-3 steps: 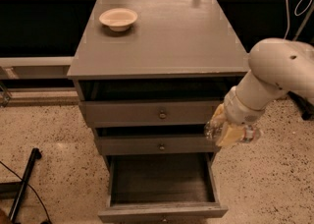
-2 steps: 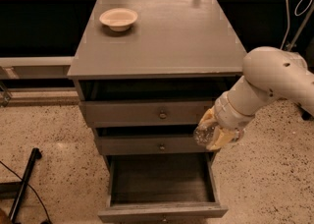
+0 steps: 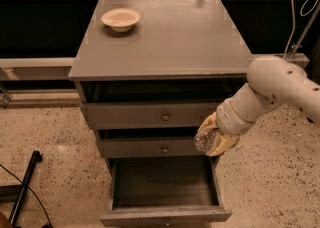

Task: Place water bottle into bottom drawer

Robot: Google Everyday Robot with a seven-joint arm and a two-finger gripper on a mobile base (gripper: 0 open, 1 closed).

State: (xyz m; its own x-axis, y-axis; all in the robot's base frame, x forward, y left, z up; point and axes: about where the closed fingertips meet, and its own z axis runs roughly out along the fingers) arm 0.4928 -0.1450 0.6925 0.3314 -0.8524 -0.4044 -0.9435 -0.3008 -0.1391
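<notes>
My gripper [image 3: 214, 139] hangs from the white arm at the right side of the grey cabinet. Its yellowish fingers [image 3: 225, 144] are shut on the clear crinkled water bottle [image 3: 203, 140], which it holds in front of the middle drawer's right end, just above the right rear corner of the bottom drawer [image 3: 165, 187]. The bottom drawer is pulled out, its dark wood-grain floor showing with nothing in it.
A cream shallow bowl [image 3: 120, 19] sits at the back left of the cabinet top [image 3: 170, 37]. The two upper drawers [image 3: 150, 116] are closed. A black rod [image 3: 22, 187] lies on the speckled floor at left. Cables hang at the upper right.
The arm has moved left and slightly down, carrying the water bottle from beside the cabinet's right edge to over the open bottom drawer's right rear corner.
</notes>
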